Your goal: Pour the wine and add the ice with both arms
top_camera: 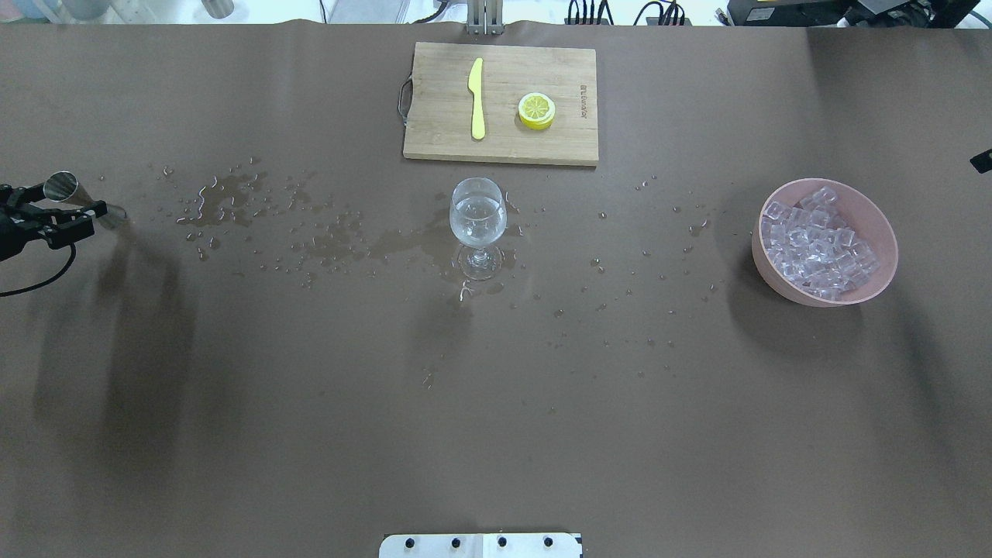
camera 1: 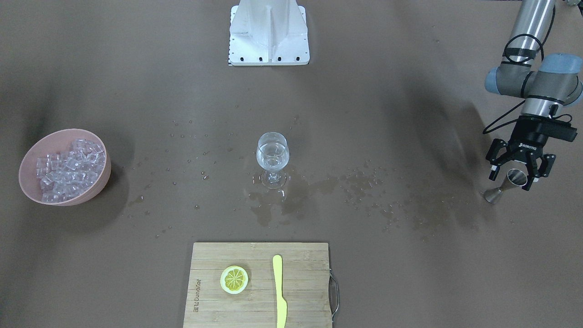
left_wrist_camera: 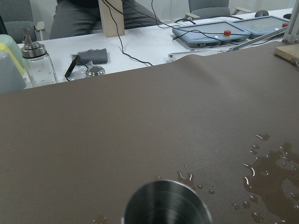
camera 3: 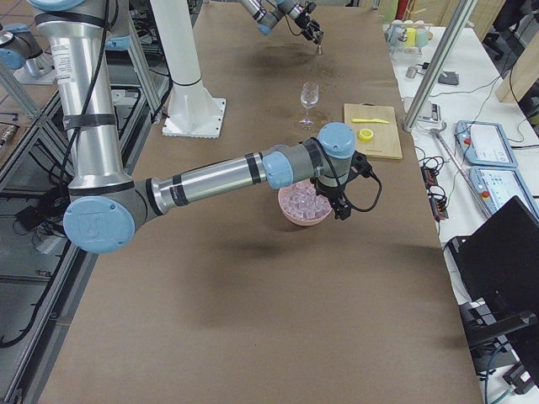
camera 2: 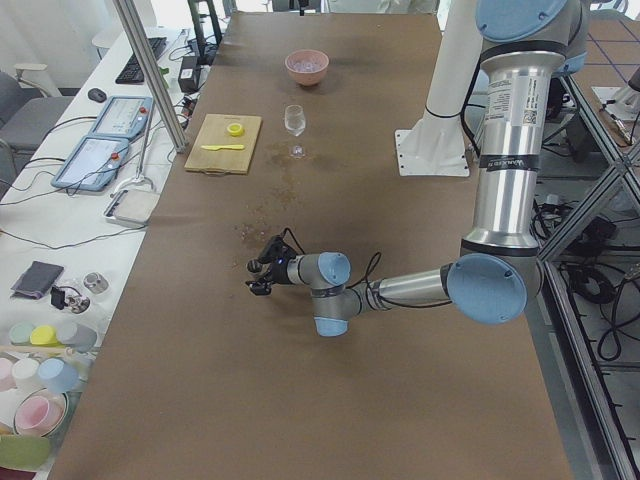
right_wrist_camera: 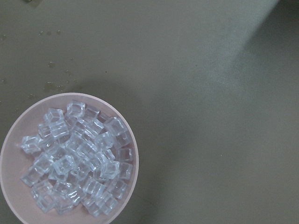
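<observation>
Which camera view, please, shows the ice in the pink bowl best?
The right wrist-mounted view: it looks straight down on the ice, each cube distinct. Overhead and front-facing views show it smaller; exterior right has the right arm partly over it; exterior left shows it tiny; left wrist, not at all.

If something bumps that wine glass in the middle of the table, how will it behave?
The wine glass probably tips easily: a wide bowl holding wine sits on a thin stem and small foot. It may slide too, since the foot stands on a wet patch. Clear glass, so likely fragile.
</observation>
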Action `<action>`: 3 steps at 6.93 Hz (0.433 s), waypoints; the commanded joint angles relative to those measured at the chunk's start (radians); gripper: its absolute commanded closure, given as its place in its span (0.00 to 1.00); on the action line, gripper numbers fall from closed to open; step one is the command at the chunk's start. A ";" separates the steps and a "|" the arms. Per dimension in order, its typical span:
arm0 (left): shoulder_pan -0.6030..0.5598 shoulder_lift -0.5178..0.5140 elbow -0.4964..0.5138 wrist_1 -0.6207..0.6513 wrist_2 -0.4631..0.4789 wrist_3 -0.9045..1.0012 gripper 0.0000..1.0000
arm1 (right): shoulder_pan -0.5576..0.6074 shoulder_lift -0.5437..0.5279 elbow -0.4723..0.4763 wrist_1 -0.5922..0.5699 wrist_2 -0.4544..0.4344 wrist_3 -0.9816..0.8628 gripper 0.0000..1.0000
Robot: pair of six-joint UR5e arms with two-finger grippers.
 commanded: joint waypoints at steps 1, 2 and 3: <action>-0.034 0.026 -0.057 0.014 -0.068 -0.013 0.01 | -0.009 0.001 -0.007 0.000 0.000 0.000 0.00; -0.077 0.029 -0.124 0.096 -0.131 -0.057 0.01 | -0.015 0.004 -0.007 0.000 0.000 0.000 0.00; -0.126 0.070 -0.228 0.203 -0.214 -0.084 0.01 | -0.016 0.004 -0.009 0.000 0.000 0.000 0.00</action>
